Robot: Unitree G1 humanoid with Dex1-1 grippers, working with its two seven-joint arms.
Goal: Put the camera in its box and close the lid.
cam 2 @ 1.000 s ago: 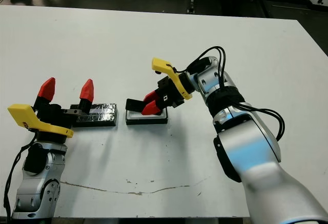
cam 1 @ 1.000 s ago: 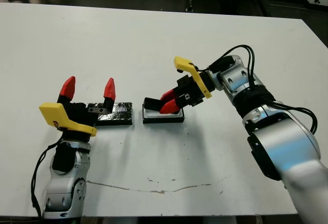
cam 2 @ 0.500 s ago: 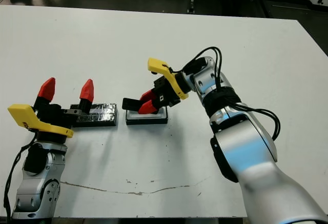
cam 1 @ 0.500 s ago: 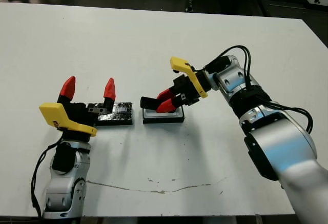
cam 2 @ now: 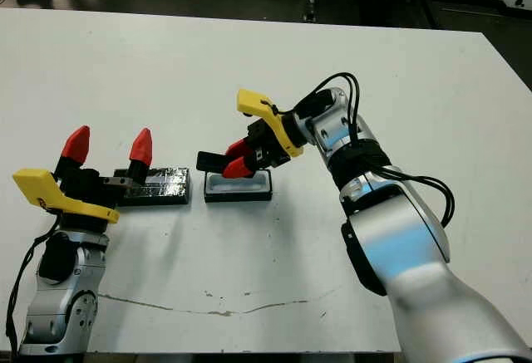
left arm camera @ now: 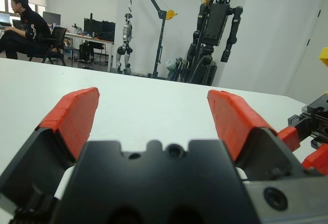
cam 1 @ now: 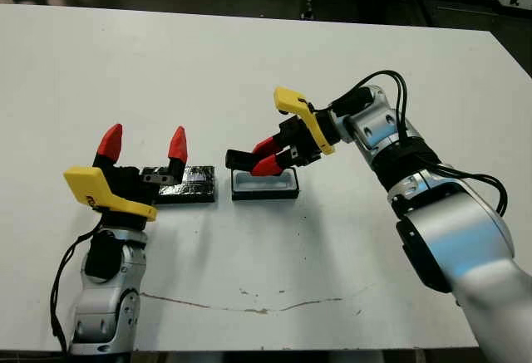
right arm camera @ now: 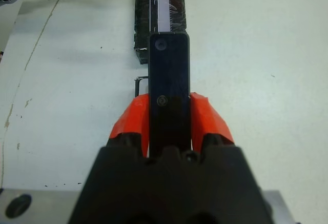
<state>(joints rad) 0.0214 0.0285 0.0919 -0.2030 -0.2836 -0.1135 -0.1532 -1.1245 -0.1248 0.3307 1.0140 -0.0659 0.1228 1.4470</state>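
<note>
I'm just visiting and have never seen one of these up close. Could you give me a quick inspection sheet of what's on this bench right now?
Surface: white table, a thin dark scuff line near the front edge.
Job's things: camera held above the box, not yet in it; box open, white lining showing; lid flat on the table to the box's left.
Clutter: nothing seen.
Grippers: right gripper shut on the camera; left gripper open, empty, by the lid.
Cables: black cables loop over the right arm; one hangs by the left arm.
Surroundings: dark floor beyond the table; a seated person and idle robots on stands in the left wrist view.

Robotics lab: humanoid robots [left arm camera: 218, 26] on stands, hoist crane [left arm camera: 154, 8], desks [left arm camera: 92, 38].
</note>
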